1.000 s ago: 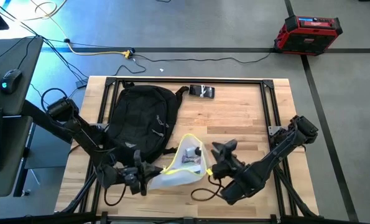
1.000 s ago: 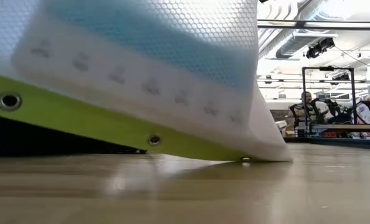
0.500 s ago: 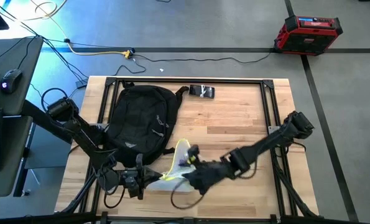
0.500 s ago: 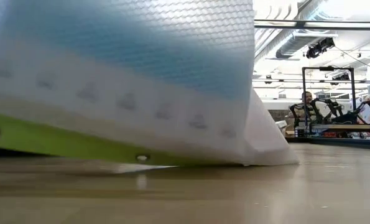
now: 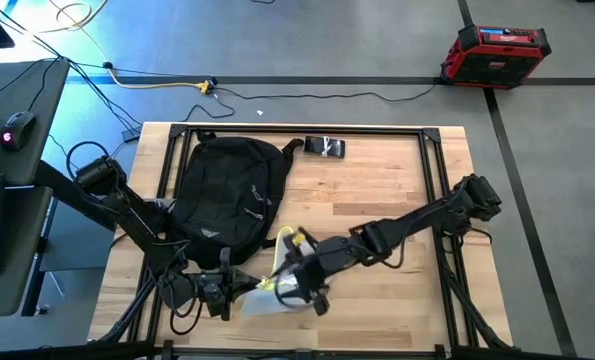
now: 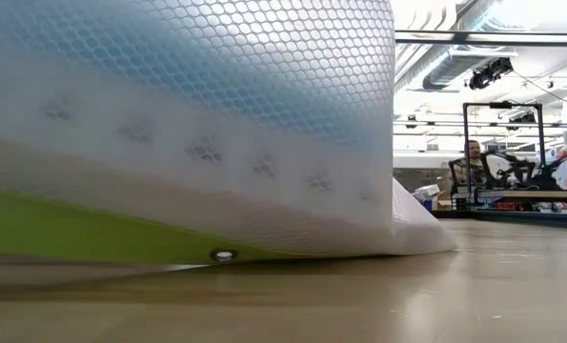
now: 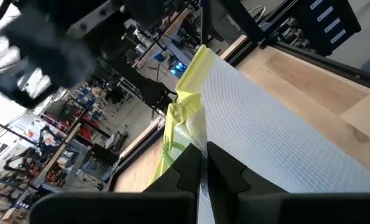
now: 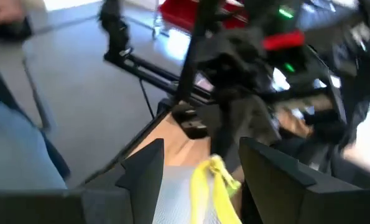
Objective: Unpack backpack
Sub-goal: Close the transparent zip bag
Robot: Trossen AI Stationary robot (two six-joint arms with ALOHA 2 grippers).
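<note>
left pincer (image 7: 200, 163) is clamped on the mesh pouch's (image 5: 277, 290) yellow edge to anchor it beside the backpack (image 5: 227, 195) while the half-open right pincer (image 5: 295, 283) hovers over its mouth

Both robot arms are dark and bumpy, with thin black cables looping beside them. The right pincer (image 8: 197, 171) has two flat black fingers (image 8: 144, 171).
</note>
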